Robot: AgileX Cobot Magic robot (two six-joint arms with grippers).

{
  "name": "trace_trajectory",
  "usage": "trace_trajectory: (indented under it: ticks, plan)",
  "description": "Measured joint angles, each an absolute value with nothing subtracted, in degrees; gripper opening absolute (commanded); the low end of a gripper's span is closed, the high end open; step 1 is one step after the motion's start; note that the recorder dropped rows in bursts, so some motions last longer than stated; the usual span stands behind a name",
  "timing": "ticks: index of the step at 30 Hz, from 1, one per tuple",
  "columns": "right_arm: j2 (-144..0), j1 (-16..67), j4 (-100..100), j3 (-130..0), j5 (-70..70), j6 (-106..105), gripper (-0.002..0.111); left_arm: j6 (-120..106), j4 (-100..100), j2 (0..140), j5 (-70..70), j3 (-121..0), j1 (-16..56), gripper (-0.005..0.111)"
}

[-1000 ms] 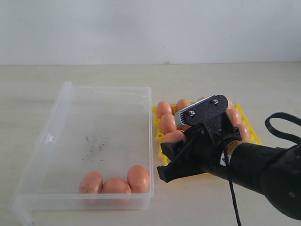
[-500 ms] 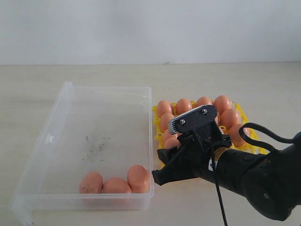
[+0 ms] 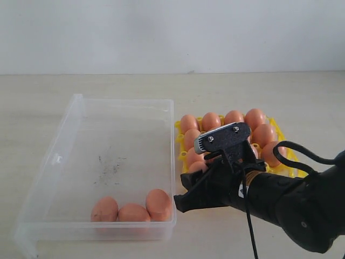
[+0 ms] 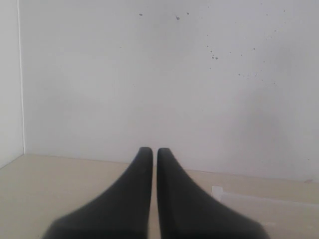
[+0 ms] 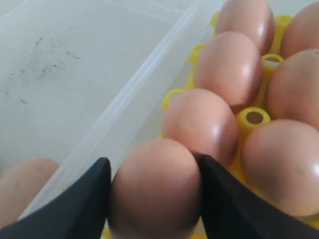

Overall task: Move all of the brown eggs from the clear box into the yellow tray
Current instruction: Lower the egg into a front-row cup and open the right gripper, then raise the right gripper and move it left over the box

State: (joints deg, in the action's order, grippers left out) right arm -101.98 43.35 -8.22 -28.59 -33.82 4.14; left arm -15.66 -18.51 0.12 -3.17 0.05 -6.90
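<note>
Three brown eggs lie at the near end of the clear box. The yellow tray stands right of the box and holds several eggs. My right gripper hangs low over the tray's near-left corner, opening around one brown egg. That egg sits between the two black fingers, just in front of the tray's left column of eggs. My left gripper is shut and empty, facing a white wall; it does not show in the exterior view.
The box wall runs close beside the tray's left edge. A black cable loops above the right arm. Bare tabletop lies behind the box and the tray.
My right gripper has moved down and toward the near-left corner of the tray with the egg in it. More of the tray's far eggs now show behind it.
</note>
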Motion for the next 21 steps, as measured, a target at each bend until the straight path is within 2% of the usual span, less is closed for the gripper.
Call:
trace_trajectory:
  ticks: [14, 21]
  plan:
    - [-99.0, 43.3, -9.7, -28.6, -29.3, 4.5, 0.048, -15.7, -18.5, 0.1, -3.2, 0.1, -6.9, 0.004]
    - [-95.0, 43.3, -12.8, -28.6, -25.9, 0.3, 0.044, -15.7, -18.5, 0.1, -3.2, 0.1, -6.9, 0.004]
